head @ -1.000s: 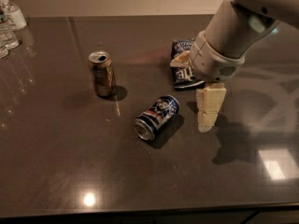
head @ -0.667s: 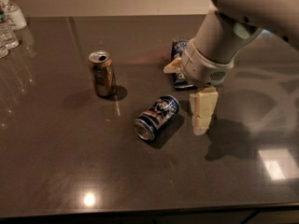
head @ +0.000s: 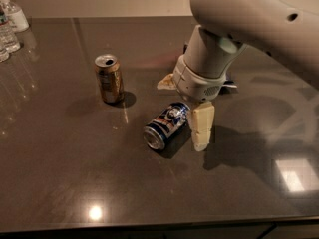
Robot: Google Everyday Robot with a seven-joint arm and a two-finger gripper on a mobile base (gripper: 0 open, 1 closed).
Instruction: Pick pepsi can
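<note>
The pepsi can (head: 167, 125), dark blue with white and red markings, lies on its side on the dark table (head: 75, 173), silver end facing front left. My gripper (head: 182, 114) hangs over the can's right end, open. One cream finger (head: 202, 126) stands just right of the can, close to it or touching. The other finger (head: 166, 82) shows behind the can's far end. The can's rear end shows just below the wrist.
A gold-brown can (head: 108, 77) stands upright to the left of the pepsi can. Water bottles (head: 10, 26) stand at the far left corner. A chip bag edge (head: 230, 85) peeks from behind the arm. The table's front edge runs along the bottom.
The arm has moved left and down toward the pepsi can. Its finger now stands right next to the can, and the wrist now covers the chip bag. The can has not moved.
</note>
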